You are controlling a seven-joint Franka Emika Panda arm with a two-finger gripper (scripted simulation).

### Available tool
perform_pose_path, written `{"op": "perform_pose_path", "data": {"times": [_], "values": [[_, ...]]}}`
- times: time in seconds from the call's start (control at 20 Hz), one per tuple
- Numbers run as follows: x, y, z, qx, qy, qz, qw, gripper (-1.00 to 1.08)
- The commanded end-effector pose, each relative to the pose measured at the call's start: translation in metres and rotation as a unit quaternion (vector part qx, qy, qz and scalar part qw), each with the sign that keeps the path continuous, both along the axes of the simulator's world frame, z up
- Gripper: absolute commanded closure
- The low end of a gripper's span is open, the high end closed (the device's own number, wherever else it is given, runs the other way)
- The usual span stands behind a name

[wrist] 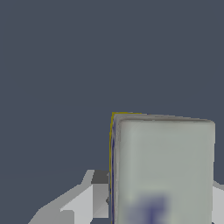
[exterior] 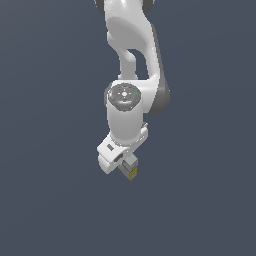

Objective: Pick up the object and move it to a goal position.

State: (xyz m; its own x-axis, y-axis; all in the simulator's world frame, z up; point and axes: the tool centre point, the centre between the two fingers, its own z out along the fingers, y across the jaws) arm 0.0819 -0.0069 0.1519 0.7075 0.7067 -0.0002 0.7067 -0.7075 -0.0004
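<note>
Exterior view: the Panda arm (exterior: 131, 75) enters from the top centre of the frame and descends almost vertically through the middle of the picture. Its white links carry dark grey side covers. A round joint cap with small coloured marks faces the camera at mid-frame. Below it, the white wrist housing angles toward the lower left of the frame and ends in the gripper (exterior: 129, 169) just below centre.

Gripper state: clenched on the object (exterior: 132, 167). The small carton sits at the tip of the hand, pale grey above, with its yellow end pointing downward, just below the white hand body. No other surface touches it in this view; plain dark grey-blue background (exterior: 50, 200) surrounds arm and carton on all sides.

Wrist view: the carton fills the lower right of the frame, its broad pale grey-white face turned to the camera and a blurred blue mark near the bottom edge. A thin yellow line runs along its upper left border. One finger (wrist: 99, 194), grey with a darker pad, sits against the carton's left side. A sliver of light grey shows at the carton's right edge, too small to identify with certainty.
</note>
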Motion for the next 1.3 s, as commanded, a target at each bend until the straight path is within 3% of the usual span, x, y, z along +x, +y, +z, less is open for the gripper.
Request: {"op": "perform_pose_path", "data": {"times": [0.0, 0.45, 1.25], "values": [[0.0, 0.0, 0.0, 0.0, 0.0, 0.0, 1.0, 1.08], [0.006, -0.019, 0.022, 0.0, 0.0, 0.0, 1.0, 1.08], [0.035, -0.103, 0.114, 0.0, 0.0, 0.0, 1.0, 1.08]]}}
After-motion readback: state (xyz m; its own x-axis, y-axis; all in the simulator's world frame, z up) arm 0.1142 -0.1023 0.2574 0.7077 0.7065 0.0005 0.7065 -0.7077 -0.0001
